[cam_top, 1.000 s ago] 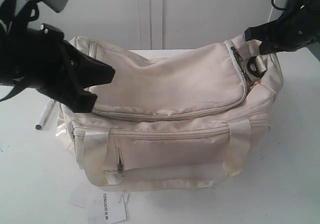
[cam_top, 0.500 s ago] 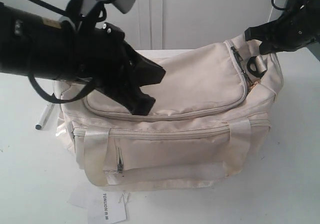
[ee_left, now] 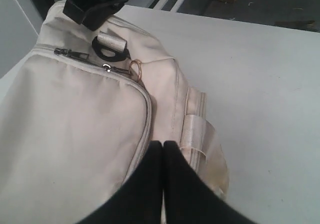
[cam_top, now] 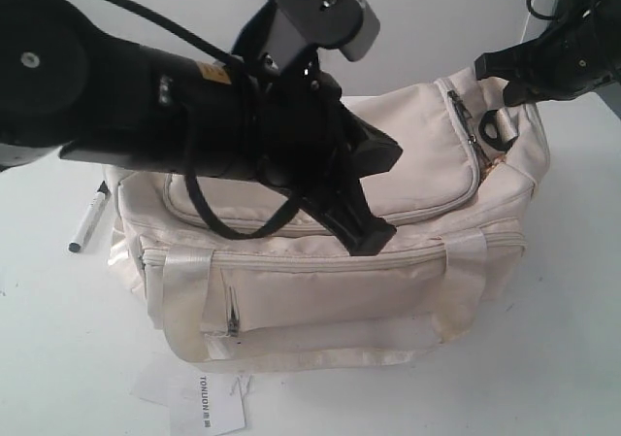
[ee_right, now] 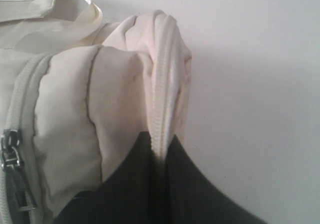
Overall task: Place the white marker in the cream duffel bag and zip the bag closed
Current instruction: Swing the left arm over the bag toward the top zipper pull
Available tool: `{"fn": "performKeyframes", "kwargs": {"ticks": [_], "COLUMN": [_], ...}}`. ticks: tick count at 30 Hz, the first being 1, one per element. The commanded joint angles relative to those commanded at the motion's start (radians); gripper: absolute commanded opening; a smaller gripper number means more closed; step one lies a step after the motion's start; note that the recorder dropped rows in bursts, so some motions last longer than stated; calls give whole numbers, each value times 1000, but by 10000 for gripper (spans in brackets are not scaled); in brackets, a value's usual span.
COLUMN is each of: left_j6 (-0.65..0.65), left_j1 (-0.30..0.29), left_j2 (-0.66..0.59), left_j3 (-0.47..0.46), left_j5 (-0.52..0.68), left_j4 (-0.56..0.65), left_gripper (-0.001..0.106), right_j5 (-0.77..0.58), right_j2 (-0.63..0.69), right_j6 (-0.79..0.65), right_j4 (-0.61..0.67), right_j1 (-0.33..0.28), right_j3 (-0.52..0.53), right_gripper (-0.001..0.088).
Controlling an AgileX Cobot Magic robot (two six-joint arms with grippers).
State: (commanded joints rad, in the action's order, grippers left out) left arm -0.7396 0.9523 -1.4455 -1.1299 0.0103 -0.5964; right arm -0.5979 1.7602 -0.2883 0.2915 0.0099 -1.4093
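Closed, seemingly empty left hand [ee_left: 163, 149] over cream duffel bag [cam_top: 291, 300], white marker [cam_top: 87, 220] well apart on table [cam_top: 58, 339] beside it

The left arm [cam_top: 146, 106] stretches in from the tabletop's [cam_top: 582, 261] left edge towards the middle with its gripper roughly level. The left gripper [ee_left: 162, 149] has its jaws pressed together on nothing. Near the far right corner the right arm [cam_top: 577, 52] hangs bent, the right gripper [ee_right: 159, 151] pinched onto an end seam of the cream duffel bag [ee_right: 120, 94].
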Motion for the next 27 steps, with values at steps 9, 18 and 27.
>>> {"fn": "performKeyframes", "kwargs": {"ticks": [9, 18, 27], "left_j6": [-2, -2, -2], "left_j1": [49, 50, 50], "left_j2": [-66, -173, -273], "left_j3": [-26, -164, -257], "left_j5": [-92, -69, -70], "left_j4": [74, 89, 165], "left_gripper": [72, 230, 231], "right_j5": [0, 0, 0], "right_j2": [0, 0, 0], "right_j6": [0, 0, 0], "right_j4": [0, 0, 0], "right_j1": [0, 0, 0], "right_j3": [0, 0, 0], "right_gripper": [0, 0, 0]}}
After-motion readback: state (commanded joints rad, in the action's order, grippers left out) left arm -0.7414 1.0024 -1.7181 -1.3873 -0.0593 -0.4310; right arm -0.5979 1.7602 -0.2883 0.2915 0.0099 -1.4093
